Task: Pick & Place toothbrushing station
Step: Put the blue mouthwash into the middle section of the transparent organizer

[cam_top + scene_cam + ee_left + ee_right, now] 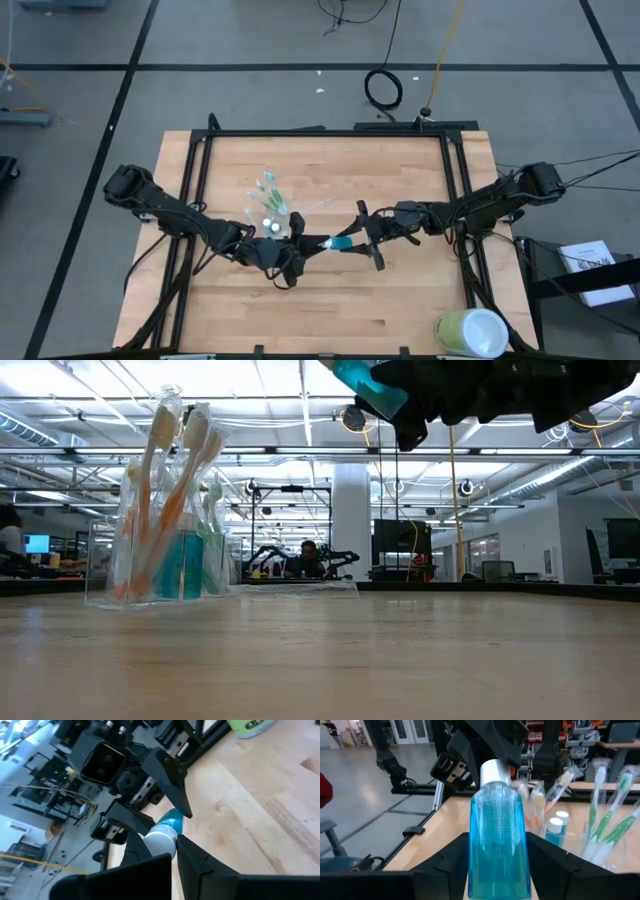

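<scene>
A small blue tube with a white cap [336, 243] hangs in the air over the table's middle, between my two grippers. My right gripper [352, 241] is shut on its blue body. My left gripper [316, 247] comes from the left and is shut close to its cap. Just behind them stands the small clear plastic cup [270, 212] on its base, also seen in the low view [165, 550]. It holds several white-and-green toothbrushes [605, 810] and two more blue tubes [555, 827]. My left gripper is shut close to the tube's white cap [161, 840], not holding it, coming about level from the table's left, along the tube. The tube is clear of the table. My right gripper pinches the tube's blue body [496, 845] between its two fingers, one on each broad side. It comes about level from the table's right, along the tube. The tube lies roughly level, its cap pointing toward the left arm, lifted clear of the table [370, 388].
A large pale green-and-white cup [470, 332] stands near the table's front right corner and also shows in the left wrist view [250, 726]. A black frame [330, 132] runs around the wooden top. Bare wood lies in front of the grippers.
</scene>
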You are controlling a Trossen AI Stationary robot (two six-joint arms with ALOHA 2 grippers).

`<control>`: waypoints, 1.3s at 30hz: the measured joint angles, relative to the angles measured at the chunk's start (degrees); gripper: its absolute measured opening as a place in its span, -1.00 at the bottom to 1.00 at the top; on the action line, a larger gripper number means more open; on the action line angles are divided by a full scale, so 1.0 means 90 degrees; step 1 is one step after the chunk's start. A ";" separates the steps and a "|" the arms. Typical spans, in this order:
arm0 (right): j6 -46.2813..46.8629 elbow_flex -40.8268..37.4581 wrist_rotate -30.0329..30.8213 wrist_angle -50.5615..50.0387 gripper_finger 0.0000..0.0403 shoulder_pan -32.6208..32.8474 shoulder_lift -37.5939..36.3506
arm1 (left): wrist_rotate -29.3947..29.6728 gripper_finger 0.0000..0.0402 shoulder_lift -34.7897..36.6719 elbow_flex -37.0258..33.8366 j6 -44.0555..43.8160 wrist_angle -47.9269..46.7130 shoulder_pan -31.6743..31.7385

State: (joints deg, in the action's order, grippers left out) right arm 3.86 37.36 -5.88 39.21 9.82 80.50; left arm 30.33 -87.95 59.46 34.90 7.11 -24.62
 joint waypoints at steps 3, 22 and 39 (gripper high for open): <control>-0.0001 -0.0005 0.0010 0.0047 -0.17 0.0000 -0.0074 | 0.0311 -1.00 0.0044 0.0000 0.0095 -0.0026 -0.0082; -0.0013 -0.0029 -0.0683 -0.0430 -0.15 -0.0024 -0.0691 | 0.0239 -0.91 0.0213 0.0007 -0.1640 0.0066 -0.0044; -0.1035 -0.0029 0.0820 -0.0354 -0.14 0.0005 -0.0573 | -0.1351 0.12 0.0298 0.0005 -0.5232 0.0365 0.0725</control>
State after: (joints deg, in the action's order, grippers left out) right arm -5.45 37.10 1.50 36.02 9.87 75.35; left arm 18.17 -85.27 59.51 -12.19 10.39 -18.10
